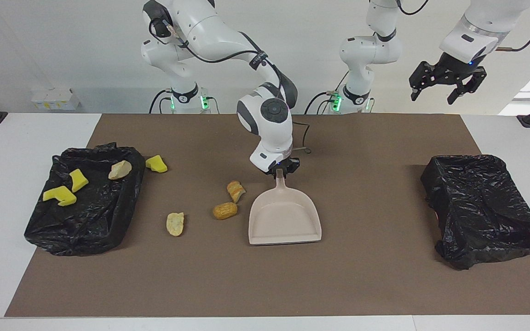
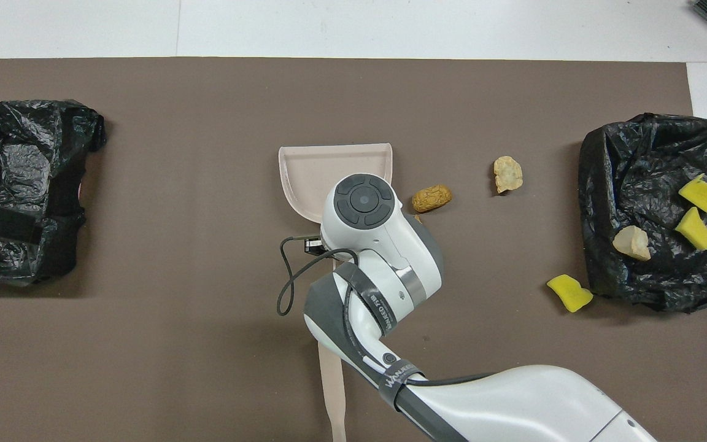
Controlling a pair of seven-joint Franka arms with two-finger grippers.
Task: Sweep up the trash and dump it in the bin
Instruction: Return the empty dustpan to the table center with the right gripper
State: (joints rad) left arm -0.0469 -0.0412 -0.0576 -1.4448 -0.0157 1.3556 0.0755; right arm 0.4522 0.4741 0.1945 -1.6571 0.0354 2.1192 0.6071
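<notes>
The right gripper pinched the dustpan handle at frame centre, the left gripper waited spread at upper right, and loose trash (just beside the pan) risked being knocked away.

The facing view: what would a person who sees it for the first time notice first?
First the beige dustpan at the middle of the brown mat, held by its handle in the shut right gripper. Beside it, toward the right arm's end, lie three golden-brown lumps, and in the black-lined bin at that end lie yellow sponge chunks. The open left gripper waits high over the other end, above a second black-lined bin.
</notes>
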